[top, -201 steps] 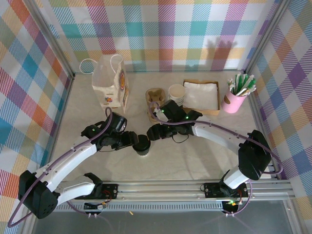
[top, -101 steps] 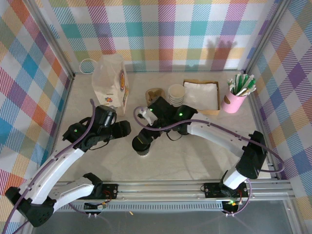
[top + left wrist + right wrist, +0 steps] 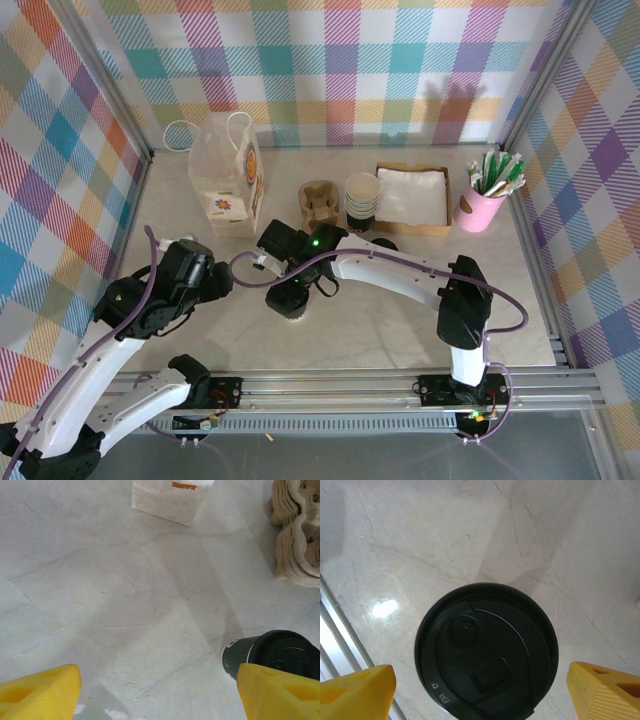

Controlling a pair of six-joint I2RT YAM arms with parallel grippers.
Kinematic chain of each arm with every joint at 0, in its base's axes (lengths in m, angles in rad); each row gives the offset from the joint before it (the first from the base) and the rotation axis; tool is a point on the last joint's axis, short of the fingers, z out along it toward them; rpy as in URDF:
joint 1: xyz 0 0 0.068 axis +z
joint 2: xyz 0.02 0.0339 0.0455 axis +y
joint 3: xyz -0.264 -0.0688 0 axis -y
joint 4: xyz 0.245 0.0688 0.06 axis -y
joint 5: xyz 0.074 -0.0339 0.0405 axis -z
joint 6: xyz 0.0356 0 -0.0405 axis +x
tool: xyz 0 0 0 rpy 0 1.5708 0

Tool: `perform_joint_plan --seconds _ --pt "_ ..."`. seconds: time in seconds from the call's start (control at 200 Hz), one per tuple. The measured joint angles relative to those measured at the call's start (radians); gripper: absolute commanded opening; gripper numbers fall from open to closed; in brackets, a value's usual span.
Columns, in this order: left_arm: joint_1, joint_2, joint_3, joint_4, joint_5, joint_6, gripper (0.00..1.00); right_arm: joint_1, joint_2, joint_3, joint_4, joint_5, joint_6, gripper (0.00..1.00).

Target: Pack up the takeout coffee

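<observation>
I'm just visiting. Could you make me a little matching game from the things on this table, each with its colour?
Things:
1. takeout coffee
2. paper bag
3. stirrer cup
4. napkin tray

Colours:
A. pink
B. white
C. dark grey sides, black lid
D. brown

Pairs: 1-C, 2-B, 3-A, 4-D
</observation>
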Motion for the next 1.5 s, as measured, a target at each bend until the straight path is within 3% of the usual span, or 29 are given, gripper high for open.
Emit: perform_joint_plan --seconds 0.48,1.11,1.5 --pt "0.0 -0.014 -0.018 -0.025 -0.021 -0.004 0.81 0.0 0.05 0.043 -0.064 0.006 -0.004 0.89" --pt "0.0 -0.01 -0.02 -0.025 -0.02 -0.004 0.81 0.006 0.083 0.06 -0.096 0.023 -0.011 0.74" --pt "0.0 -0.009 -0.02 -0.025 -0.017 -0.004 0.81 0.019 0.093 0.065 -0.106 0.051 -0.011 0.78"
